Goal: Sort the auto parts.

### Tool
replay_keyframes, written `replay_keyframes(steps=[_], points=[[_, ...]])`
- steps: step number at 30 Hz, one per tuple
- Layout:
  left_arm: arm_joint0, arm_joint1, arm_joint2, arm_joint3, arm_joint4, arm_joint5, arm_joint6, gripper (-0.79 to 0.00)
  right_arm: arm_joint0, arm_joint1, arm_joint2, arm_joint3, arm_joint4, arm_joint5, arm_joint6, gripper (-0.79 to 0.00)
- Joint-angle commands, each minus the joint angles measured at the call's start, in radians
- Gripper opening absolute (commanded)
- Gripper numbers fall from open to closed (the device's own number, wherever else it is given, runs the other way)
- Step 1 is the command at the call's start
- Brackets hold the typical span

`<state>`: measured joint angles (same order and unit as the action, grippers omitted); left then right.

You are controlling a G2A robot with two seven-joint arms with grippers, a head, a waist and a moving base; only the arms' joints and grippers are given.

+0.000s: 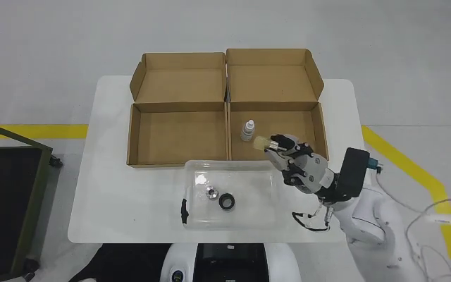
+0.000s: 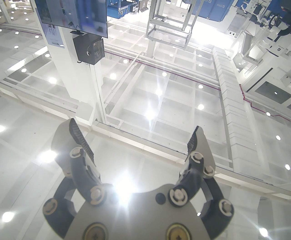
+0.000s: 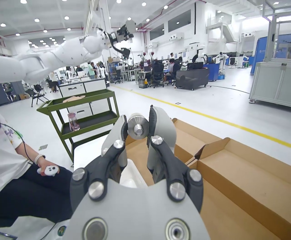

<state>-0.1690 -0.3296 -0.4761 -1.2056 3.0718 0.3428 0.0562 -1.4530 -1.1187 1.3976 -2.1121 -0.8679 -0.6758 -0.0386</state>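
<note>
A bottle [image 1: 247, 130] is boxed beyond the tray [image 1: 262, 206]; a cylinder [image 1: 261, 143] is gripped in the right tool [image 3: 137, 130]; two parts [image 1: 227, 203] are left inside.

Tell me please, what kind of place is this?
Probably a robotics lab in a large hall: other white robots stand by desks, a yellow line marks the floor, and cardboard boxes sit on a table.

Green metal trolley [image 3: 79, 104] on a pale glossy floor [image 3: 204, 100], yellow floor line [image 3: 204, 116] running behind the trolley, a cluster of black office chairs [image 3: 156, 68] farther behind it, round ceiling lights [image 3: 66, 17] above it
</note>
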Motion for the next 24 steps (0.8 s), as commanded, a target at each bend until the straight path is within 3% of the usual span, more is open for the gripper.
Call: replay_keyframes(steps=[1,16,24], points=[[0.000,0.000,0.000,0.000,0.000,0.000,0.000,0.000,0.006,0.000,0.007,-0.004,0.012,0.002,-0.009,-0.785],[0.000,0.000,0.000,0.000,0.000,0.000,0.000,0.000,-0.020,-0.003,0.035,-0.058,-0.032,0.018,-0.072,-0.785],[0.000,0.000,0.000,0.000,0.000,0.000,0.000,0.000,-0.029,0.001,0.026,-0.039,-0.129,0.024,0.021,-0.785]])
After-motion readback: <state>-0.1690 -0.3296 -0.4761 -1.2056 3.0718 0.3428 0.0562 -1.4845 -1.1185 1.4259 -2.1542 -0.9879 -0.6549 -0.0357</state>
